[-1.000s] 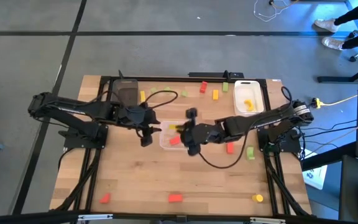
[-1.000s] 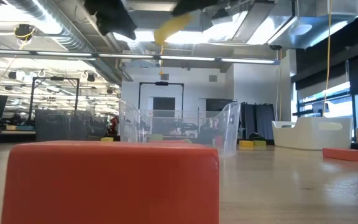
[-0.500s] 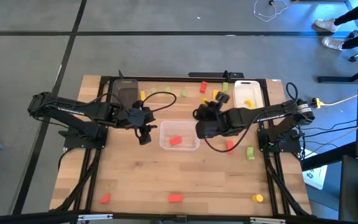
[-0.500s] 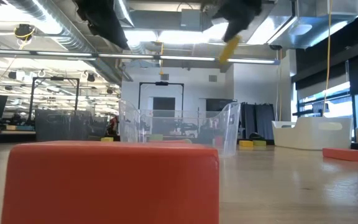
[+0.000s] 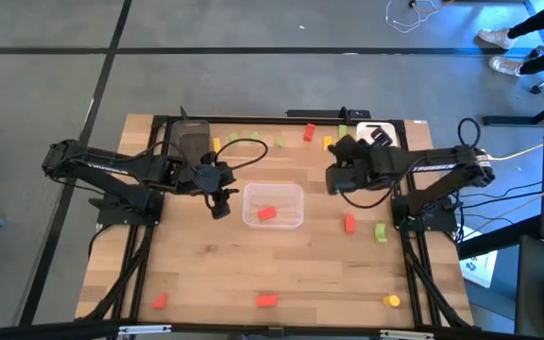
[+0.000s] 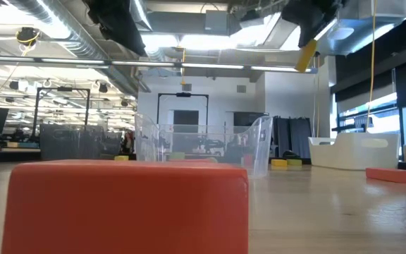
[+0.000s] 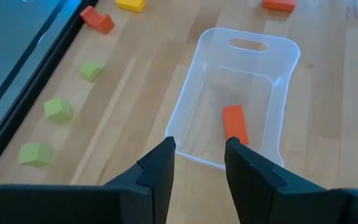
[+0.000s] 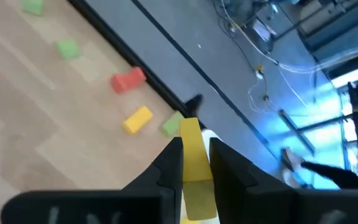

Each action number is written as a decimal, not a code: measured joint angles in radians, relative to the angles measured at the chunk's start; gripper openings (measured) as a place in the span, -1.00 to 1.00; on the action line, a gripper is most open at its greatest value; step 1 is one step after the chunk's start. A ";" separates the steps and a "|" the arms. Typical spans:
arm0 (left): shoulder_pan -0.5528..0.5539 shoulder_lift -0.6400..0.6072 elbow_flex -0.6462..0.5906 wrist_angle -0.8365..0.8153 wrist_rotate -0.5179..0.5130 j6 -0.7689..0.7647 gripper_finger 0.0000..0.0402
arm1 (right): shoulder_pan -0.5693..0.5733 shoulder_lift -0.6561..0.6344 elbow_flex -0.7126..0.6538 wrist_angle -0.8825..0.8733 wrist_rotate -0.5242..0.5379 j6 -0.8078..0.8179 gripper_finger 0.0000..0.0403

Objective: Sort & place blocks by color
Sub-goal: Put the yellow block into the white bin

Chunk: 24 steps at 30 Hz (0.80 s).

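Note:
My right gripper (image 5: 346,151) is shut on a long yellow block (image 8: 191,152) and hangs high over the table's far right, next to the white tray (image 5: 385,127). In the low view the block (image 6: 305,55) hangs under that gripper (image 6: 309,39). My left gripper (image 7: 199,165) stands open and empty above the left end of the clear tray (image 5: 296,189), where one red block (image 7: 235,123) lies flat. Loose red, yellow and green blocks lie along the far edge (image 5: 329,142) and on the near half of the table (image 5: 266,300). My right gripper pinches the yellow block's two long sides (image 8: 194,168) between its two fingers, which lie along the block. Its free end (image 8: 190,124) sticks out past the fingertips. The fingers slant down toward the far edge. The block hangs tilted, lifted clear of the table.
A dark grey tray (image 5: 195,144) sits at the far left. A red block (image 5: 349,224) and a green one (image 5: 381,231) lie right of the clear tray. A large red block (image 6: 125,204) fills the low view's foreground. People's feet (image 5: 499,42) show beyond the table.
My right gripper has carried the yellow block from above the clear tray toward the table's far right, near the white tray, rising a little and rolling its wrist. The block stays held and clear of the table.

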 joint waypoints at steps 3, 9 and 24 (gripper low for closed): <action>0.000 0.000 0.000 0.000 0.000 -0.006 -0.35 | -0.059 -0.037 -0.059 -0.003 -0.017 0.027 -0.73; -0.001 0.000 0.000 0.000 0.001 -0.008 -0.35 | -0.202 -0.112 -0.223 0.000 -0.031 0.120 -0.73; 0.000 0.000 0.000 0.000 0.001 -0.010 -0.35 | -0.407 -0.187 -0.624 0.437 -0.127 -0.071 -0.73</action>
